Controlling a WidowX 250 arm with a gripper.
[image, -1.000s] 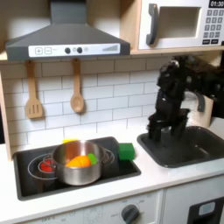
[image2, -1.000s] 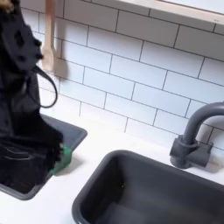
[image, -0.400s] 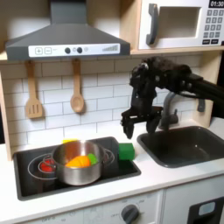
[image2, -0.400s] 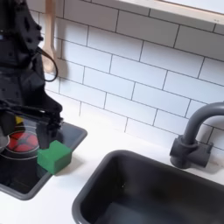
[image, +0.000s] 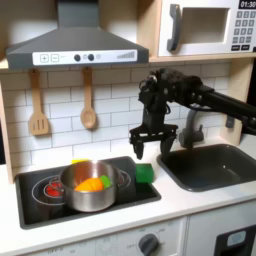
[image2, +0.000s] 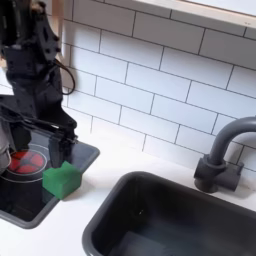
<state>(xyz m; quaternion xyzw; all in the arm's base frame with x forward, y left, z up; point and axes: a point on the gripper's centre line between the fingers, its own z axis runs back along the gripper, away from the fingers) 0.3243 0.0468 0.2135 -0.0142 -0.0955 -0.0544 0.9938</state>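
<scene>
I have the black gripper hanging open and empty just above the green block-shaped sponge on the black stovetop's right edge, but not yet lined up, so shifting squarely over it comes next.

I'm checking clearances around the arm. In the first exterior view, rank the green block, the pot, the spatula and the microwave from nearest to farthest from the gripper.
1. Green block: just below the open gripper, on the stove's right edge.
2. Pot: lower left, on the stove.
3. Microwave: upper right.
4. Spatula: far left, hanging on the wall.
</scene>
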